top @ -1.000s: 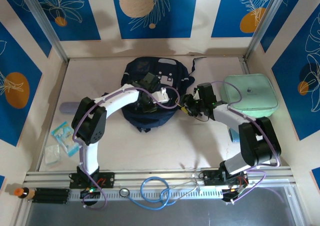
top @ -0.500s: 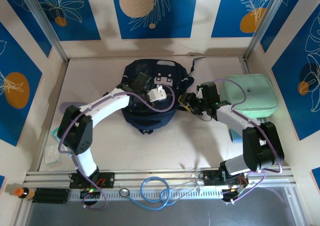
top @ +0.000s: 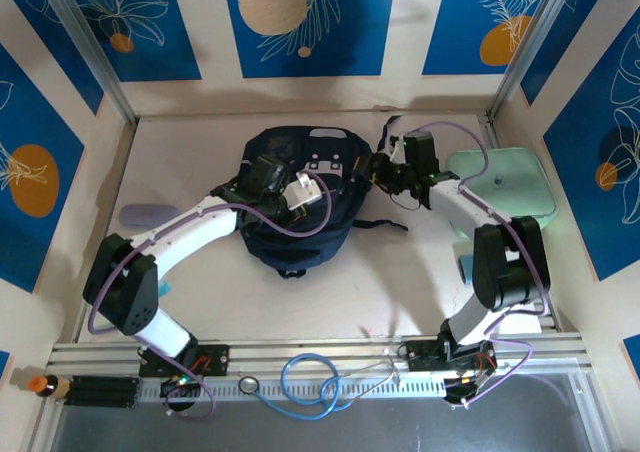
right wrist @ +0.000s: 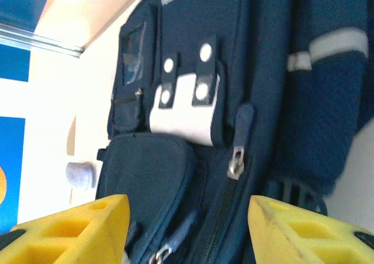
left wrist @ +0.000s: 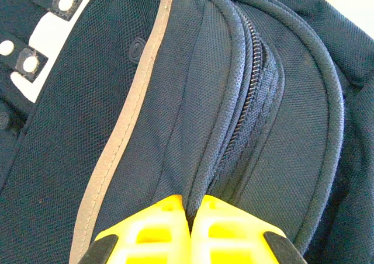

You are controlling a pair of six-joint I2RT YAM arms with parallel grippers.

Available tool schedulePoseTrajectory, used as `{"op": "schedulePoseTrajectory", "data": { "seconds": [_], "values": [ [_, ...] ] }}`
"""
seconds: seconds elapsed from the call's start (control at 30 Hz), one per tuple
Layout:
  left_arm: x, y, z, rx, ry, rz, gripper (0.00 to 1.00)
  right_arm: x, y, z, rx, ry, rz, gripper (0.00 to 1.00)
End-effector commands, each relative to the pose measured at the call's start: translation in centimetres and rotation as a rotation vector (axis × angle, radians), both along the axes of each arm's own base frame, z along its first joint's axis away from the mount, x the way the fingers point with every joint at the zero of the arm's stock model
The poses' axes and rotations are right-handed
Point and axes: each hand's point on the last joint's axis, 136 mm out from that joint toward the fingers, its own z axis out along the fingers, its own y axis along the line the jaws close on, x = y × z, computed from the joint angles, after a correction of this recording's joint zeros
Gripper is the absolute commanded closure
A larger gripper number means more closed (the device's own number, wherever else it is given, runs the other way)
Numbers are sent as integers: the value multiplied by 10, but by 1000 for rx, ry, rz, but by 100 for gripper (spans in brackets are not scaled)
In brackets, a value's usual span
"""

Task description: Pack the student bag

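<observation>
Left wrist view: the left gripper [left wrist: 190, 208] has its yellow fingers [left wrist: 155, 220] pressed together on a thin ridge of piping [left wrist: 201, 159] on the student bag [left wrist: 87, 129], right beside the zipper [left wrist: 248, 100], which looks closed here.

The student bag [top: 300, 207] lies on the far middle of the table [top: 330, 292], between the 2 grippers. The mint-green case [top: 515, 187] sits to its right, behind the right arm.

The right gripper [right wrist: 187, 223] has its fingers spread with nothing between them. It's aimed at the bag's front, with a zipper pull [right wrist: 235, 162] ahead of it.

Risks, as I judge them:
1. The left pinch holds only piping and a little fabric. If you tug, it'll likely slip off or just tent the cloth instead of anchoring the bag.
2. If that anchor goes while you drag a zipper, the whole bag slides across the table and the zip stays shut.
3. The pull is small and flat against the fabric. With the right fingers this wide you could close on cloth, or on the 2nd pull [right wrist: 159, 254] lower down.
4. A loose strap [top: 385, 224] trails toward the right arm and could snag it.
</observation>
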Motion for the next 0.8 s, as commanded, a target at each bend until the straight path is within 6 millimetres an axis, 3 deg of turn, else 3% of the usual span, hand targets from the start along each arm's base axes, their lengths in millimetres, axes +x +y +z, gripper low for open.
{"op": "schedulePoseTrajectory", "data": {
  "seconds": [0.0,0.2,0.4,0.63,0.77],
  "values": [
    [4,-12,49,-158,-82,-22,97,12,5,-13,0,6,91,46],
    [-8,-24,47,-197,-14,-92,95,45,13,-17,36,-6,178,55],
    [-9,-22,43,-171,-1,-98,95,65,17,-37,14,36,205,56],
    [-6,-19,35,-155,-7,-75,95,49,35,-49,55,64,327,58],
    [-1,-18,31,-147,-14,-58,96,32,43,-52,51,68,380,66]
  ]
}}
